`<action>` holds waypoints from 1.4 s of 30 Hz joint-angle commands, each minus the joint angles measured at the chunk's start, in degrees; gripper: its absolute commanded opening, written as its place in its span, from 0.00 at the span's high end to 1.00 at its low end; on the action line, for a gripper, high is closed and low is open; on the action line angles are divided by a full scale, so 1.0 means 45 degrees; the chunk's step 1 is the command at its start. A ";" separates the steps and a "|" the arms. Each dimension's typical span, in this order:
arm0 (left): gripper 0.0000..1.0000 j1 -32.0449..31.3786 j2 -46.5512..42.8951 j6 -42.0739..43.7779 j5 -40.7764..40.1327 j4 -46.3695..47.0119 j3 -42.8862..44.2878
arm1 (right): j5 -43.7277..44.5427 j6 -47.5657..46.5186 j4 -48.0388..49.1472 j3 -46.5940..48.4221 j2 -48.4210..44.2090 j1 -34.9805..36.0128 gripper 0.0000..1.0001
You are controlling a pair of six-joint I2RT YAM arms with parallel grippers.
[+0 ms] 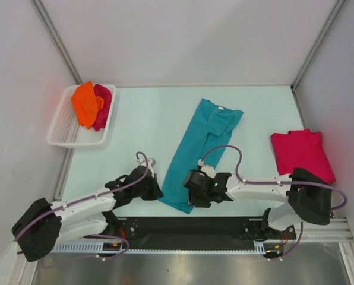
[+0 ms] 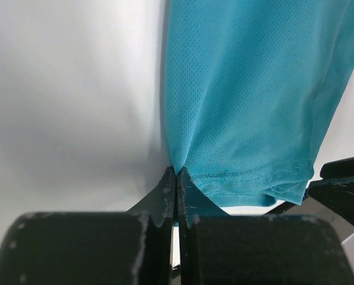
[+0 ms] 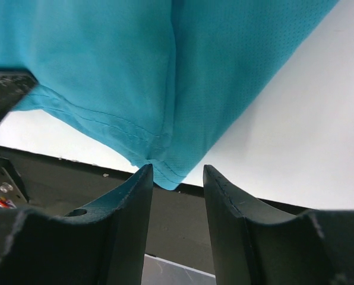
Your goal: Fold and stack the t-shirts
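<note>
The teal t-shirt lies folded lengthwise in a long strip in the middle of the table. My left gripper is at its near left corner; in the left wrist view the jaws are shut on the hem corner of the teal fabric. My right gripper is at the near right corner, open, and the hem corner of the teal shirt hangs between its fingertips. A crimson-pink shirt lies folded at the right. An orange shirt and another crimson-pink one lie in the basket.
The white slatted basket stands at the far left edge of the table. The black base rail runs along the near edge, just under the shirt's near end. Grey walls close off the back and both sides.
</note>
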 commanded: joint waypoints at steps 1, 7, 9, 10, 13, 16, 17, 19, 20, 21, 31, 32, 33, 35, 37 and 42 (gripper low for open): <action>1.00 -0.0514 0.0064 -0.0353 0.0201 -0.0464 -0.0158 | 0.0719 0.0567 -0.0148 -0.0187 -0.0918 0.0128 0.55; 1.00 -0.1276 0.0825 -0.0841 0.0220 0.0200 -0.0042 | 0.0856 0.0900 -0.0480 -0.0538 -0.1426 0.0225 0.55; 1.00 -0.1608 0.1177 -0.1017 0.0161 0.0376 0.0192 | 0.0856 0.1076 -0.0500 -0.0616 -0.1466 0.0303 0.56; 1.00 -0.1725 0.1313 -0.1056 0.0142 0.0415 0.0290 | 0.0856 0.1134 -0.0577 -0.0694 -0.1524 0.0342 0.56; 1.00 -0.2116 0.1743 -0.1232 0.0083 0.0591 0.0719 | 0.0914 0.1524 -0.0869 -0.0773 -0.1622 0.0615 0.56; 1.00 -0.2390 0.2329 -0.1174 0.0044 0.0709 0.1188 | 0.1226 0.2032 -0.1436 -0.0870 -0.2031 0.0928 0.56; 1.00 -0.2448 0.2620 -0.1154 0.0083 0.0709 0.1421 | 0.1440 0.2169 -0.1650 -0.0909 -0.2381 0.0987 0.56; 1.00 -0.2546 0.2895 -0.1038 0.0161 0.0767 0.1637 | 0.1675 0.2578 -0.2431 -0.0968 -0.2714 0.1143 0.56; 1.00 -0.2643 0.3071 -0.0998 0.0142 0.0729 0.1813 | 0.1850 0.2715 -0.2685 -0.1065 -0.3103 0.1221 0.56; 1.00 -0.2683 0.3169 -0.0979 0.0161 0.0748 0.1892 | 0.1929 0.2852 -0.3035 -0.1143 -0.3281 0.1357 0.56; 1.00 -0.3132 0.3619 -0.1037 0.0181 0.0826 0.2381 | 0.2380 0.4260 -0.3841 -0.1417 -0.3264 0.2413 0.55; 1.00 -0.3171 0.3542 -0.1037 0.0162 0.0845 0.2381 | 0.2379 0.4260 -0.3704 -0.1514 -0.3186 0.2432 0.55; 1.00 -0.3191 0.3502 -0.1018 0.0161 0.0826 0.2361 | 0.2379 0.4260 -0.3432 -0.1612 -0.3127 0.2433 0.55; 1.00 -0.3230 0.3424 -0.1037 0.0123 0.0748 0.2381 | 0.2341 0.4279 -0.3177 -0.1847 -0.2834 0.2413 0.55; 1.00 -0.3288 0.3327 -0.1056 0.0083 0.0728 0.2323 | 0.2379 0.4182 -0.2961 -0.1770 -0.2620 0.2413 0.55; 1.00 -0.3406 0.3287 -0.1115 0.0025 0.0689 0.2225 | 0.2555 0.3928 -0.2922 -0.1515 -0.2013 0.2374 0.55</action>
